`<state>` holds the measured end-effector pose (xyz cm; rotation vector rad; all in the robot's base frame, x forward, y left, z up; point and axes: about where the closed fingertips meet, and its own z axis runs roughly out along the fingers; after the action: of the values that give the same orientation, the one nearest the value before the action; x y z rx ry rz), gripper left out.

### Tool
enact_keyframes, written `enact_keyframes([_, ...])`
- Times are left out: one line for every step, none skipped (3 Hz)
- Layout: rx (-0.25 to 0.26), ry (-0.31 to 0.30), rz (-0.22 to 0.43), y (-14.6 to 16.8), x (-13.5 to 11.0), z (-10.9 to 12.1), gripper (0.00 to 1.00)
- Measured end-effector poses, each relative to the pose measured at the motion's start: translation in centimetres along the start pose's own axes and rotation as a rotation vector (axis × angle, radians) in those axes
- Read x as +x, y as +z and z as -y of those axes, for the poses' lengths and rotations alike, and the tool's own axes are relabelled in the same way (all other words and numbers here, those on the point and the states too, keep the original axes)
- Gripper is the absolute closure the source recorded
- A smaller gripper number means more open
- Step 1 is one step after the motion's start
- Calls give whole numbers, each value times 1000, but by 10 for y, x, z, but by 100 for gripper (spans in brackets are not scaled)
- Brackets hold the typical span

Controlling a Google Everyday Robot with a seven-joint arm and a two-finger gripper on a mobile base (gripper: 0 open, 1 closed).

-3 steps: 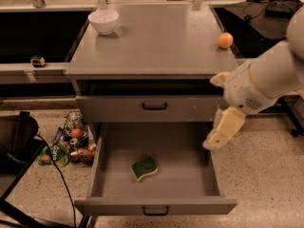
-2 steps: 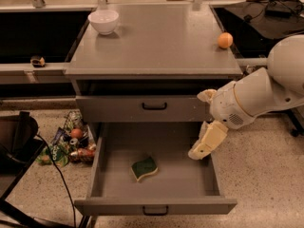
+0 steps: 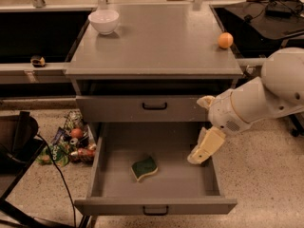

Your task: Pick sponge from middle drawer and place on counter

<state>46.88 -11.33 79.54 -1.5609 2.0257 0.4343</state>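
Camera view looks down on a grey cabinet whose middle drawer point(image 3: 176, 177) is pulled fully open at the lower centre of the frame. The sponge point(image 3: 144, 167) lies flat on the drawer floor, slightly left of its middle, green face up with a pale yellow edge showing. The gripper point(image 3: 197, 156) hangs over the right side of the drawer, near the right wall, angled down and to the left. It sits clearly apart from the sponge, and it is fully open. The white arm point(image 3: 256, 101) enters from the right edge. On the counter point(image 3: 161, 46), a white bowl point(image 3: 104, 21) sits at the upper left and an orange ball point(image 3: 225, 40) near the right edge.
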Motion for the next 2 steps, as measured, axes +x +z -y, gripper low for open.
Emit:
enact_keyframes([-17,-9,7,42,26,2,0])
enact_keyframes([-25,0,8,86,51,9,0])
